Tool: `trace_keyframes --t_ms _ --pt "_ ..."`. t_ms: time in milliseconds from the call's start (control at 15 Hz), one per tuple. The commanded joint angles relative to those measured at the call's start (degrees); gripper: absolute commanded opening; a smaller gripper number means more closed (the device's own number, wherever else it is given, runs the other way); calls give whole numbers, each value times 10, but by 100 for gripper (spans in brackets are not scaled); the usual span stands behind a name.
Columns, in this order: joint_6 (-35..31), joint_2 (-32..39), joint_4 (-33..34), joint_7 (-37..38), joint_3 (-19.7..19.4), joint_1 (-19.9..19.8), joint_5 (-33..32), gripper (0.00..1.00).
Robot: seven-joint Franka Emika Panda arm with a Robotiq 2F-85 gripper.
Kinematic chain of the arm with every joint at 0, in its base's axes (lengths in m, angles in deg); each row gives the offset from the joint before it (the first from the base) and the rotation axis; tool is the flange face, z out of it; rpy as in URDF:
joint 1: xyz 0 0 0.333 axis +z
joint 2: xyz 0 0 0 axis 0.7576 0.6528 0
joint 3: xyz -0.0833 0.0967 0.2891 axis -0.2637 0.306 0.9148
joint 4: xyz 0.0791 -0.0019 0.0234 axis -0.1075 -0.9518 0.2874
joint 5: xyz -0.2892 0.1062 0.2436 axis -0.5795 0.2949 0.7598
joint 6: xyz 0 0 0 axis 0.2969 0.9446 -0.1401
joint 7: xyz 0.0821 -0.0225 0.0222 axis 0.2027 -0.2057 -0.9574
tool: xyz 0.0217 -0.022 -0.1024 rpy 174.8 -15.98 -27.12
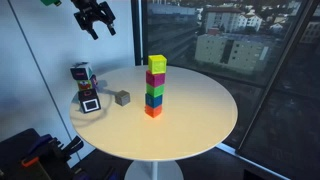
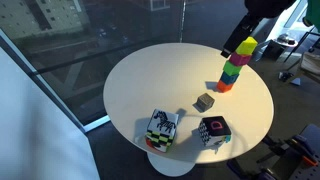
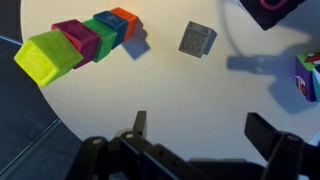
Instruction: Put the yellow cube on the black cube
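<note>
The yellow cube (image 1: 157,64) sits on top of an upright stack of magenta, green, blue and orange cubes near the middle of the round white table (image 1: 205,125). It also shows in the other exterior view (image 2: 246,46) and in the wrist view (image 3: 47,57). The black cube (image 1: 122,97) lies alone on the table a short way from the stack, and shows in the other exterior view (image 2: 204,102) and the wrist view (image 3: 197,39). My gripper (image 1: 97,18) hangs high above the table, open and empty; its two fingers (image 3: 200,128) are spread wide in the wrist view.
A multicoloured patterned block (image 1: 85,86) stands near the table edge beyond the black cube. In an exterior view it (image 2: 213,131) stands beside a black-and-white patterned block (image 2: 163,129). A glass wall runs behind the table.
</note>
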State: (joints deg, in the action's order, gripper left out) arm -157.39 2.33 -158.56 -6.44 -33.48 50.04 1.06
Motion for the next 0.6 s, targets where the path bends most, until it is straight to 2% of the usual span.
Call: trace_keyframes --t_ms 0,533 --pt "2 1 1 4 -11 12 -5 100" --pt "4 0 2 -6 -15 14 0 100"
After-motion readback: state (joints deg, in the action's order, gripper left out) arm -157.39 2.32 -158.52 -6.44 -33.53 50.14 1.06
